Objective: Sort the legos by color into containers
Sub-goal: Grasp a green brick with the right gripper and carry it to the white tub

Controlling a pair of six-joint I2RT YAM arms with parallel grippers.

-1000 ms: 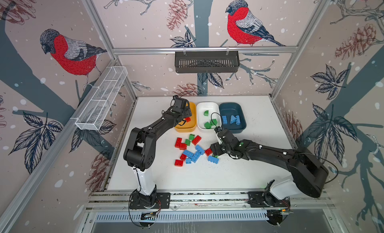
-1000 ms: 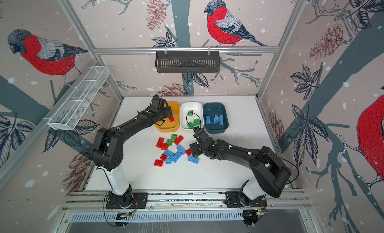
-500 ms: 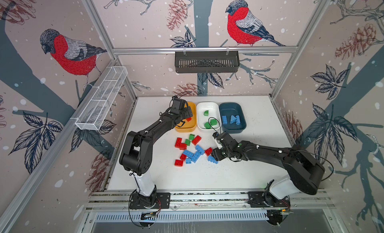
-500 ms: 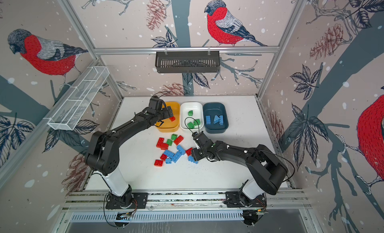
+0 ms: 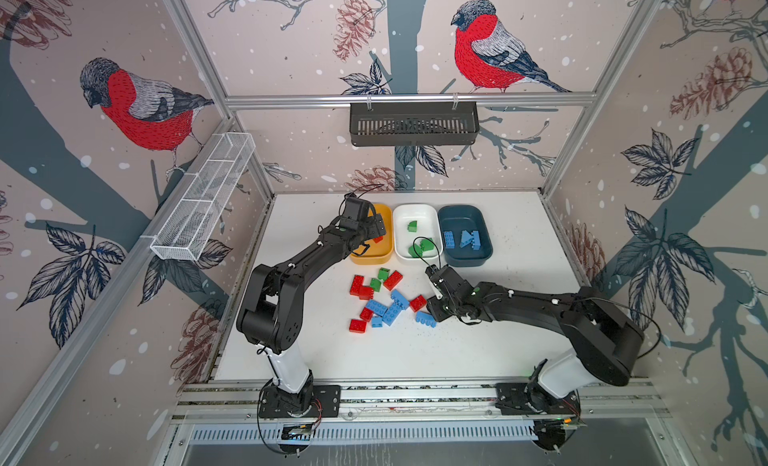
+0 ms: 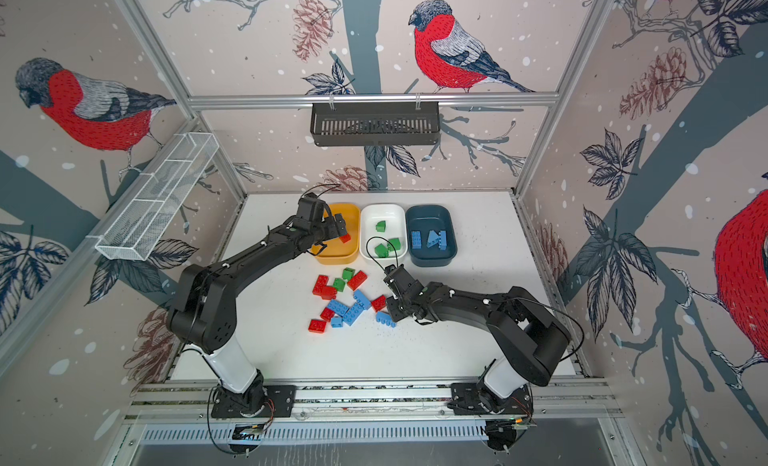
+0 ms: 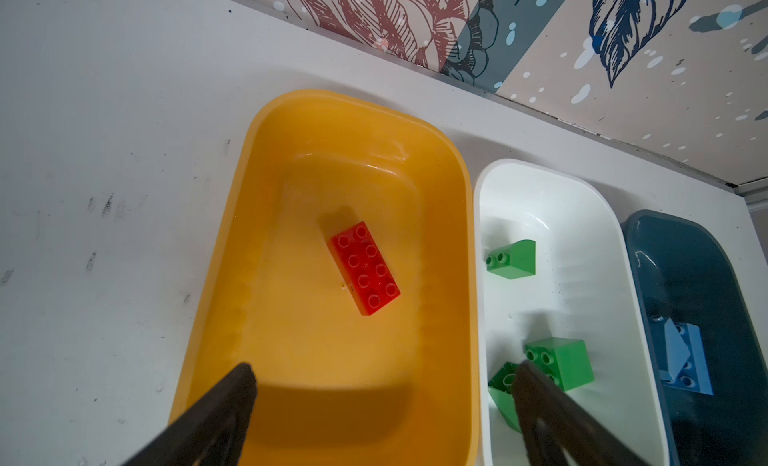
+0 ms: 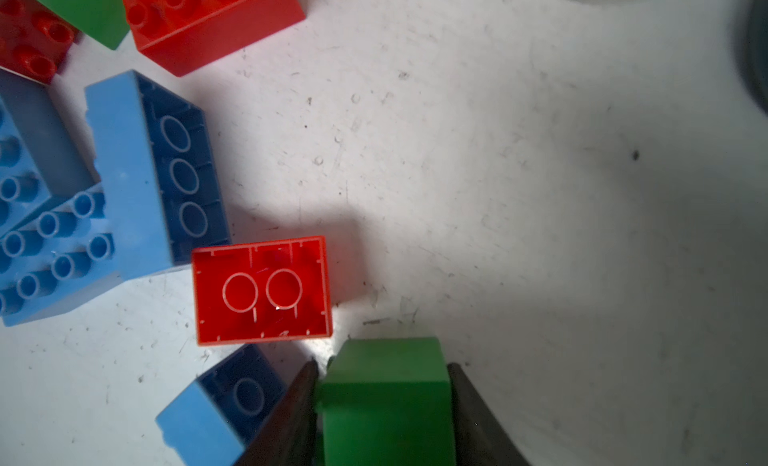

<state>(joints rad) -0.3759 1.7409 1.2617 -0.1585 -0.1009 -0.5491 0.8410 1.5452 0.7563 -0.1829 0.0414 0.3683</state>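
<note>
Pinching green lego [image 8: 386,401], right gripper [image 8: 382,366]

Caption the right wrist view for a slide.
Right gripper clamps a green brick beside an upturned red brick and light blue bricks on the white table.

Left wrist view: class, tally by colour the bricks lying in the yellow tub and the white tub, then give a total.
red bricks, in the yellow tub: 1
green bricks, in the white tub: 3
Total: 4
</note>
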